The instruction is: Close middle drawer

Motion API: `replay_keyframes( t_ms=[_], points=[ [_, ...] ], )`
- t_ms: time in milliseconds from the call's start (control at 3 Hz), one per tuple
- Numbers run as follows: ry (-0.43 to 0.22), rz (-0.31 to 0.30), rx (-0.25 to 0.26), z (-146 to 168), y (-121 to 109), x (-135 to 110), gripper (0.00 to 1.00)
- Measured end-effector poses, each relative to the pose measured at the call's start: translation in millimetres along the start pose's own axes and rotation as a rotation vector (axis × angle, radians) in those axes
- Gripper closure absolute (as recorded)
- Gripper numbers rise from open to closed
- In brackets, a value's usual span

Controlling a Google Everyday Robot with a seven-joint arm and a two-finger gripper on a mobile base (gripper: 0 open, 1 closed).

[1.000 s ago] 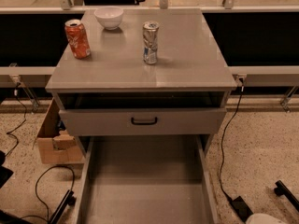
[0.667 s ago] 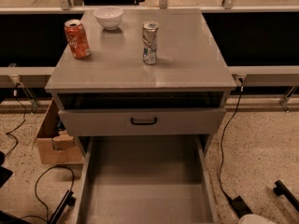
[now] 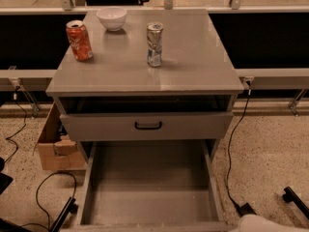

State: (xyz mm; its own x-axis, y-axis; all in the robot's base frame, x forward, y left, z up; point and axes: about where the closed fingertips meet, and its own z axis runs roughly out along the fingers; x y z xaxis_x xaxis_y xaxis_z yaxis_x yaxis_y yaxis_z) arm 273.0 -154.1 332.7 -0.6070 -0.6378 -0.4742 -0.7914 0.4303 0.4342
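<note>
The middle drawer [image 3: 149,187] is pulled far out of the grey cabinet toward me. It is a deep, empty grey tray, and its front edge [image 3: 145,226] lies at the bottom of the camera view; its handle is hidden. Above it the top drawer [image 3: 96,127], with a black bar handle [image 3: 148,125], stands slightly out, with a dark gap over it. A pale rounded part of my gripper [image 3: 260,224] pokes in at the bottom right edge, just right of the open drawer's front corner.
On the cabinet top [image 3: 193,62] stand a red can [image 3: 79,40], a silver can [image 3: 154,44] and a white bowl [image 3: 111,18]. A cardboard box [image 3: 53,146] sits on the floor at the left. Black cables [image 3: 231,163] and black legs [image 3: 295,202] lie on the floor.
The pale gripper part at the bottom right has shifted left, toward the open drawer's front corner, and shows a little more. The middle drawer has moved in a little; the top drawer and the things on top have not moved.
</note>
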Motion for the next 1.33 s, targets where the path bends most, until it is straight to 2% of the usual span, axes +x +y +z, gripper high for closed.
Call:
replay_keyframes(
  t_ms=[333,667,1333],
  points=[
    [-0.005,-0.009,-0.027,10,-16,-5,1.00],
    [-0.013,-0.027,-0.043,18,-43,-21,1.00],
    [-0.088,-0.073,-0.071,33,-119,-81,1.00]
  ],
)
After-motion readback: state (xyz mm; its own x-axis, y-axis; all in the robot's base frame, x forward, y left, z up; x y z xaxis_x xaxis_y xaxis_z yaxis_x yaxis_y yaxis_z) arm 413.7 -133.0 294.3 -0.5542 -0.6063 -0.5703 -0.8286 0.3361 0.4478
